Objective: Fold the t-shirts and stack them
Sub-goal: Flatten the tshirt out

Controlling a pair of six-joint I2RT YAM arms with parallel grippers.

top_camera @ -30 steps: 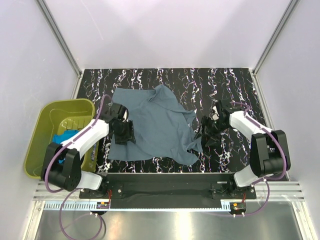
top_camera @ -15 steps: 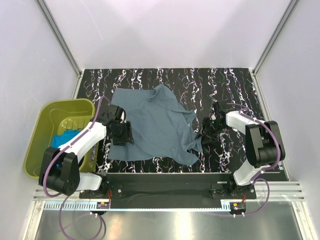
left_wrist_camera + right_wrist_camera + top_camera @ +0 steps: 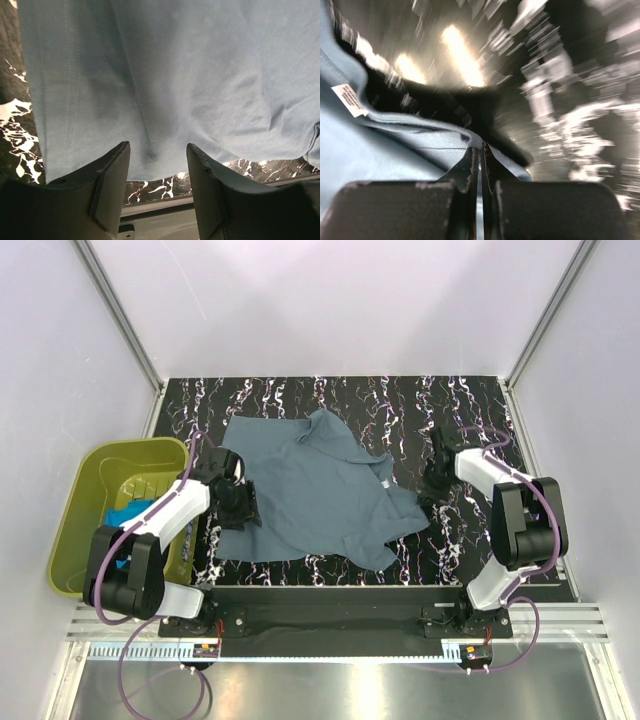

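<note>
Folding progress: none made, by my reading; the grey-blue shirt lies opened out but rumpled, with no fold line in it and no stack started.
Grey-blue shirt, place: on the table between the two hands. Its near corner runs out to a point at the right gripper; its opposite side edge lies under the left gripper.
Turquoise shirt: bunched in the tub, outboard of the left gripper and behind its fingertips; neither hand touches it.
Black shirt: not made out in any view.
Left to do: flatten and fold the grey-blue shirt, fetch and fold the others, then stack them. Nearly the whole job, I judge.
Cloth: thin, soft, matte knit, lying in shallow ripples. A double row of stitching runs along the hem beyond the left fingertips; a small white label is sewn in ahead of the right fingertips.
Right gripper: fingers pressed together, a fold of the shirt's edge apparently pinched at the tips; the wrist view is smeared.
Left gripper: fingers apart, poised over the hem, cloth showing in the gap, nothing gripped.
Table: hard, glossy, black with white veining.
Tub: olive-green plastic, rounded corners, ribbed floor.
</note>
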